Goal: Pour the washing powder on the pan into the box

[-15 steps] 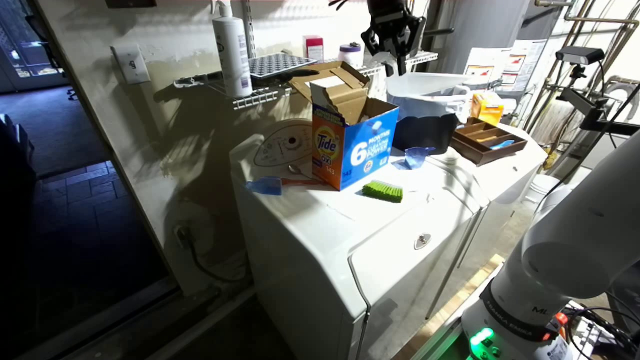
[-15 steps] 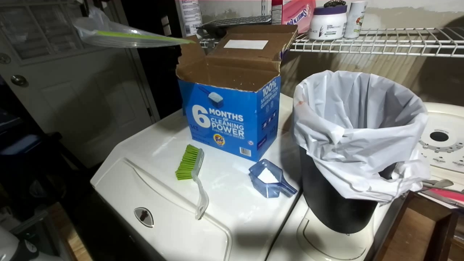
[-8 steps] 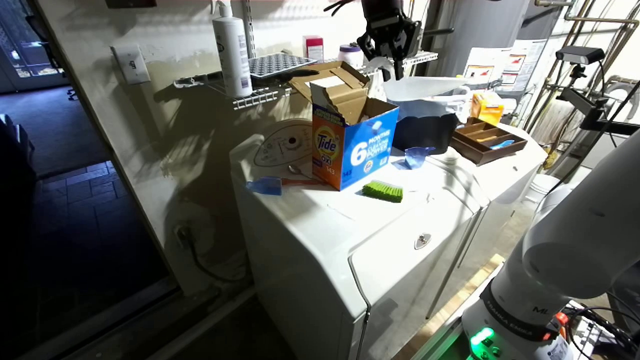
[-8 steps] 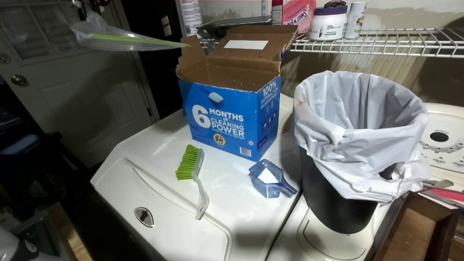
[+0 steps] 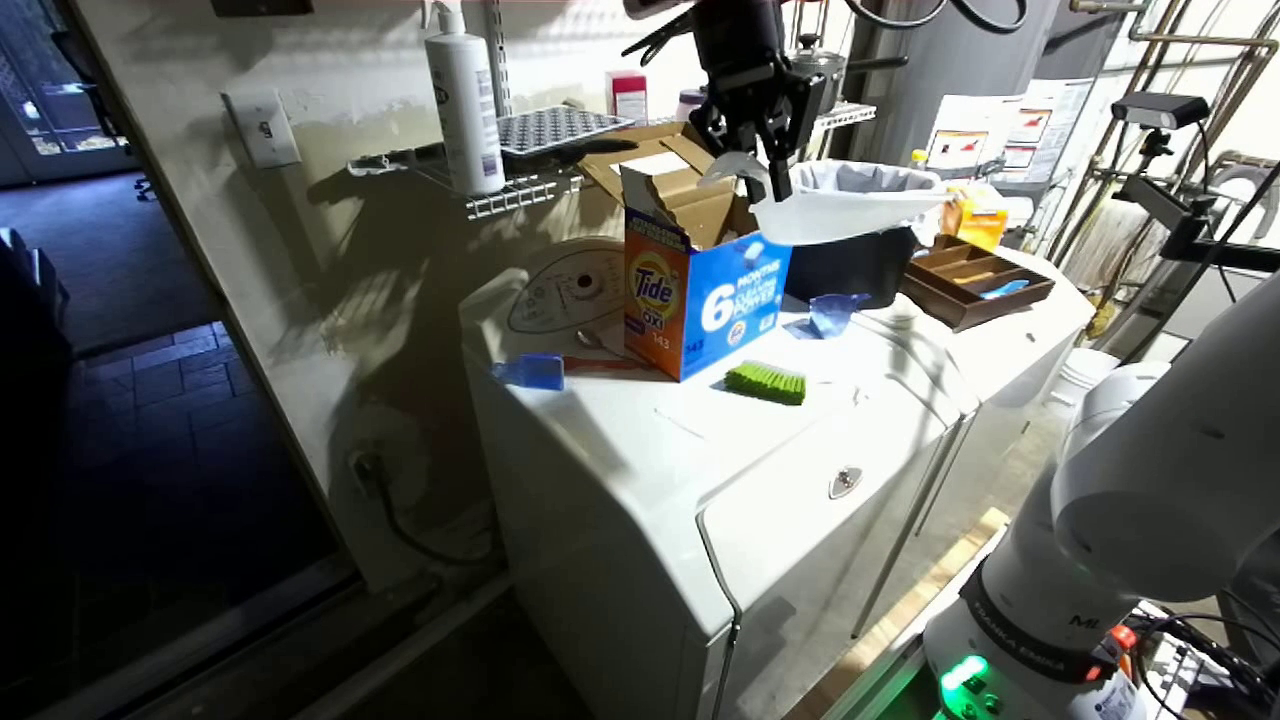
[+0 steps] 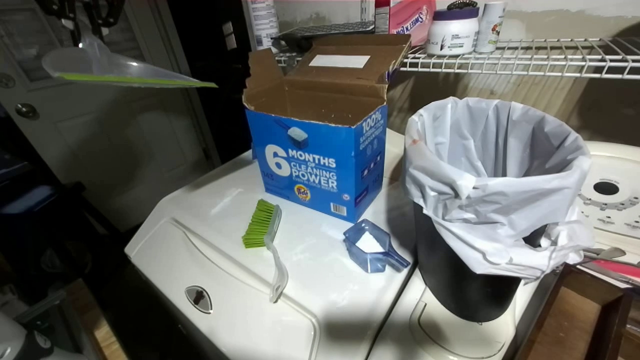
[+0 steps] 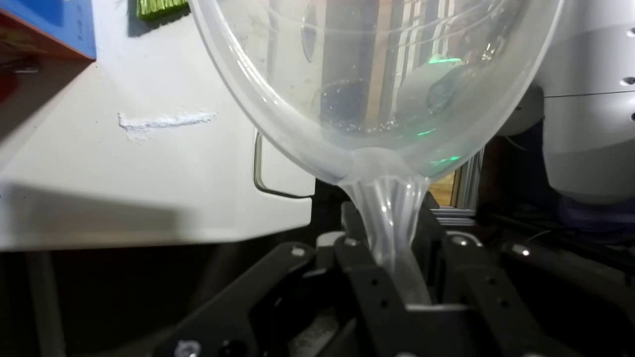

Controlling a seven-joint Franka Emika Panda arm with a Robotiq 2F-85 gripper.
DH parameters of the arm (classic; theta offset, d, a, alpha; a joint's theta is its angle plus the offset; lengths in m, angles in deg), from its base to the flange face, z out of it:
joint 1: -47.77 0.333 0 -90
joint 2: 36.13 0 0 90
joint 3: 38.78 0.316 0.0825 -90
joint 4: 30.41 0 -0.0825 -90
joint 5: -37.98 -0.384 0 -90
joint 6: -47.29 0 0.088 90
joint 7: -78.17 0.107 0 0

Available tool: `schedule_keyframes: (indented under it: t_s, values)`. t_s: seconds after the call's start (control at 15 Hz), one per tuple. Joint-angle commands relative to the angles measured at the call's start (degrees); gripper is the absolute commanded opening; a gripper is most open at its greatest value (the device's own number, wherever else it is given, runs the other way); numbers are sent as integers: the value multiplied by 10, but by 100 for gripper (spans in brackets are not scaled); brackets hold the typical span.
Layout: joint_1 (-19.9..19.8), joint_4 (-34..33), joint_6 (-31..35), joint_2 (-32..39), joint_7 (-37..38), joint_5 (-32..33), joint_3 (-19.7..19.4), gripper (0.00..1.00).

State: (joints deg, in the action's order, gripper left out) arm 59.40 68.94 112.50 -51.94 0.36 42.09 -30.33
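Note:
My gripper [image 5: 765, 188] is shut on the handle of the translucent whitish pan [image 5: 840, 215], which has a green front edge. The pan is in the air, roughly level. In an exterior view the pan [image 6: 125, 72] is left of the box [image 6: 310, 160], its tip apart from the flaps. The gripper [image 6: 89, 34] is above the pan there. In the wrist view the jaws [image 7: 389, 218] are around the handle, and fine white grains [image 7: 367, 126] lie in the pan near it. The Tide box [image 5: 735, 300] stands upright with its flaps open; a corner [image 7: 49, 29] shows in the wrist view.
A green brush [image 6: 262, 225] and a blue scoop with white powder [image 6: 370, 245] lie before the box. A lined black bin [image 6: 465, 265] stands beside it. A wire shelf [image 6: 525, 62] is behind. A line of powder [image 7: 168, 120] lies on the machine top.
The gripper has carried the pan leftward and lower in an exterior view, away from the bin. In an exterior view the pan's tip has drawn back from the box's flap. The box has not moved.

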Motion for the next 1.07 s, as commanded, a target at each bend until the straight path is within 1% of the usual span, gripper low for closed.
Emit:
schedule_keyframes:
  t_s: [0.0, 0.33, 0.6, 0.8, 1.0]
  values:
    - [18, 57, 39, -44, 18, -14, 6, 7]
    - [40, 139, 122, -90, 17, -23, 8, 7]
    - [53, 206, 221, -125, 16, -36, 3, 7]
    - [58, 236, 265, -133, 24, -65, -2, 7]
    - [61, 265, 307, -135, 17, -85, -7, 7]
